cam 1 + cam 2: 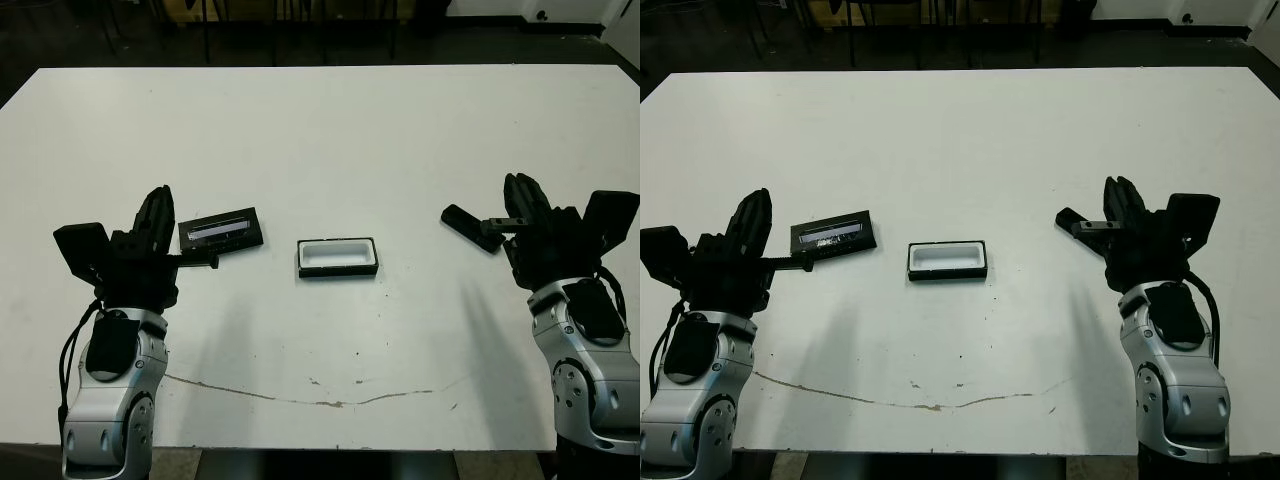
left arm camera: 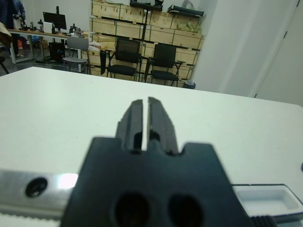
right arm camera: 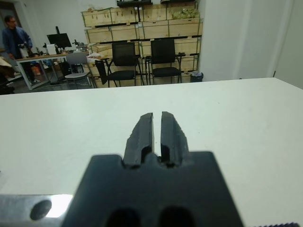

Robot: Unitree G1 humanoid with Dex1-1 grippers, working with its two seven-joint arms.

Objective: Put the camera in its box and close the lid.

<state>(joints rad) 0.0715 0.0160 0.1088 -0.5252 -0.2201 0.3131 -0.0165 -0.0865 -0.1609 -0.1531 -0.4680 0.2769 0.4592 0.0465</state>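
The box (image 1: 337, 257), a small black tray with a white lining, lies open at the middle of the table. To its left lies the lid (image 1: 222, 230), a flat black panel with a pale strip. The camera (image 1: 466, 225), a slim black bar, lies slantwise at the right, apart from the box. My left gripper (image 1: 160, 197) hovers shut just left of the lid, holding nothing. My right gripper (image 1: 521, 186) is shut and empty, just right of the camera. The left wrist view shows the box (image 2: 265, 200) at the lower right, beside the gripper.
The white table (image 1: 330, 140) stretches far behind the objects. A thin brown crack line (image 1: 330, 402) runs along its front part. Beyond the far edge stand black chairs (image 3: 124, 61), wooden crates and a person (image 3: 14, 40) at a desk.
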